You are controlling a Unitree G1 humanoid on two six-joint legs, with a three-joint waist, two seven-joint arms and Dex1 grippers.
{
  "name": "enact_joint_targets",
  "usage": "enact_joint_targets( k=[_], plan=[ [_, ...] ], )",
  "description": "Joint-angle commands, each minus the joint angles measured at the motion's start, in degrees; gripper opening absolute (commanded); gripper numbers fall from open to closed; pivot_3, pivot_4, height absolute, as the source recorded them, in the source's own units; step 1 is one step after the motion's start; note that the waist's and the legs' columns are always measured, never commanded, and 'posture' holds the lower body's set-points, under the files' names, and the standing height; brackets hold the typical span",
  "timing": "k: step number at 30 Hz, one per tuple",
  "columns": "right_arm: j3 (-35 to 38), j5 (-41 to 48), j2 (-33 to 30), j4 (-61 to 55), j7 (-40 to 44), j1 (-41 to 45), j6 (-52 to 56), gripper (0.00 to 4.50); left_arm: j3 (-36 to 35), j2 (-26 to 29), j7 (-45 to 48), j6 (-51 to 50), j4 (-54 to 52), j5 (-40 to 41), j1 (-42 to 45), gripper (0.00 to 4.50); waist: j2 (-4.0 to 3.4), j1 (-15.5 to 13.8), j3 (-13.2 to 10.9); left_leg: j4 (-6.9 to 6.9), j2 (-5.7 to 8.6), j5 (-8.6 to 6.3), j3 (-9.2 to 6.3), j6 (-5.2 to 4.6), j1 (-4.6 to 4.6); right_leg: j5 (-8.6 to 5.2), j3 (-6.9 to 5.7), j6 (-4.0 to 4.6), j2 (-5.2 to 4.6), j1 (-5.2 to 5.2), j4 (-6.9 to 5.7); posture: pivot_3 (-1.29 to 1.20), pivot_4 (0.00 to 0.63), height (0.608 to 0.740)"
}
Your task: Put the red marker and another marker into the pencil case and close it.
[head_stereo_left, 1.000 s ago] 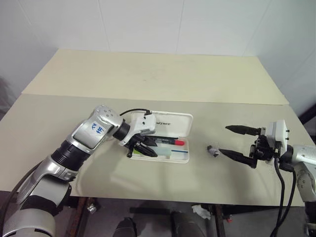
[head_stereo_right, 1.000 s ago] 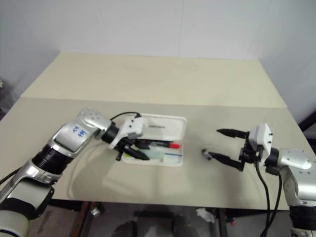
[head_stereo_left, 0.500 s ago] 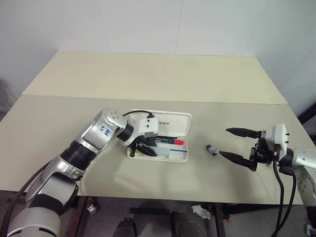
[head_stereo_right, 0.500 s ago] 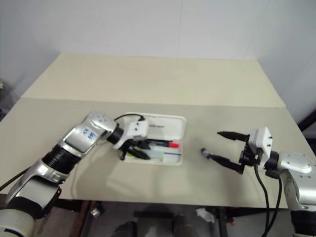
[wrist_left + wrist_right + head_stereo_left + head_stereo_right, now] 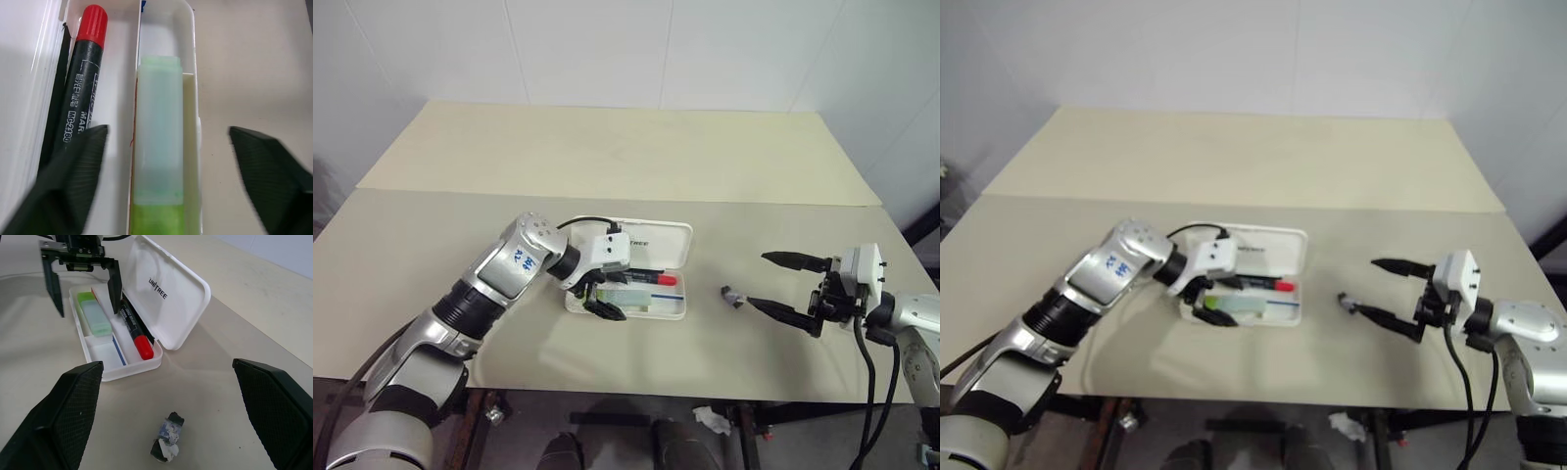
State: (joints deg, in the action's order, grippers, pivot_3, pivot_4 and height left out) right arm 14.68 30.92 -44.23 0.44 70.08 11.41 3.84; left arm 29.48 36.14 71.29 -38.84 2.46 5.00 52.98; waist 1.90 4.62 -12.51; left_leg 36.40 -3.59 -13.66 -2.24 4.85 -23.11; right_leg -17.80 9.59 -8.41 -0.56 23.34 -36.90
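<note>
From the head view, the pencil case lies open at table centre. The left wrist view shows the left gripper spread wide, empty, straddling the green marker; the red marker lies at its nine o'clock. The right wrist view shows the right gripper gaping, empty; the rigid, light lid should push shut from its free edge.

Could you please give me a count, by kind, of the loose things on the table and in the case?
Markers: 2, the red marker and the green highlighter, both in the case
Pencil cases: 1, the pencil case, lid open
Small dark scraps: 1, the scrap on the table
Slim black items: 1, in the case beside the red marker
Total: 5
</note>
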Motion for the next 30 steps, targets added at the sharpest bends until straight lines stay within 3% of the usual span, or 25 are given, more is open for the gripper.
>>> enact_joint_targets(
  k=[1, 6, 12, 22, 26, 30],
  plan=[
    [0.4, 0.0, -0.1, -0.4, -0.3, 1.0, -0.4, 4.5, -2.2, 0.4, 0.0, -1.0, -2.9, 0.7, -0.4, 4.48, 0.0, 0.0, 0.0, 0.0, 0.0, 0.0, 0.0, 0.0, 0.0, 0.0, 0.0, 0.0, 0.0, 0.0, 0.0, 0.0, 0.15, 0.74],
    [-0.1, -0.1, 0.2, -0.3, -0.5, 1.3, -0.4, 4.5, -2.6, -0.1, -1.2, -2.4, -2.8, 0.5, -1.0, 4.48, 0.0, 0.0, 0.0, 0.0, 0.0, 0.0, 0.0, 0.0, 0.0, 0.0, 0.0, 0.0, 0.0, 0.0, 0.0, 0.0, 0.15, 0.74],
    [-0.9, -0.6, 1.3, -0.8, -1.4, 1.4, -0.4, 4.5, -5.3, -4.6, -6.0, -6.2, -1.9, 1.6, 0.5, 4.48, 0.0, -0.1, 0.0, 0.05, 0.01, 0.0, 0.0, 0.0, 0.0, 0.0, 0.0, 0.0, 0.0, 0.0, -0.04, 0.0, 0.15, 0.74],
    [-6.0, -4.8, 5.8, -5.3, -8.6, 0.2, 1.1, 4.5, -9.9, -2.9, -6.8, -8.7, -8.5, 5.7, -2.8, 4.48, -0.01, 0.1, 0.0, 0.0, -0.01, 0.0, -0.01, 0.01, 0.05, -0.01, 0.0, 0.01, 0.02, 0.03, -0.12, 0.0, 0.15, 0.74],
    [-7.1, -6.1, 7.5, -5.1, -11.0, 0.8, 0.5, 4.5, -13.1, -3.0, -8.4, -7.9, -8.8, 7.1, -3.7, 4.48, -0.01, 0.0, 0.0, 0.03, 0.0, 0.01, -0.01, 0.02, 0.04, 0.0, 0.0, 0.01, 0.02, 0.02, -0.13, 0.0, 0.15, 0.74],
    [-6.3, -8.3, 6.7, -2.1, -12.5, 1.2, -0.1, 4.5, -22.2, -3.9, -7.1, 0.3, -12.1, 13.6, -7.5, 4.48, -0.01, 0.0, 0.0, 0.01, -0.01, 0.01, -0.01, 0.02, 0.02, 0.0, 0.0, 0.01, 0.01, 0.03, -0.1, 0.0, 0.15, 0.74]
  ],
)
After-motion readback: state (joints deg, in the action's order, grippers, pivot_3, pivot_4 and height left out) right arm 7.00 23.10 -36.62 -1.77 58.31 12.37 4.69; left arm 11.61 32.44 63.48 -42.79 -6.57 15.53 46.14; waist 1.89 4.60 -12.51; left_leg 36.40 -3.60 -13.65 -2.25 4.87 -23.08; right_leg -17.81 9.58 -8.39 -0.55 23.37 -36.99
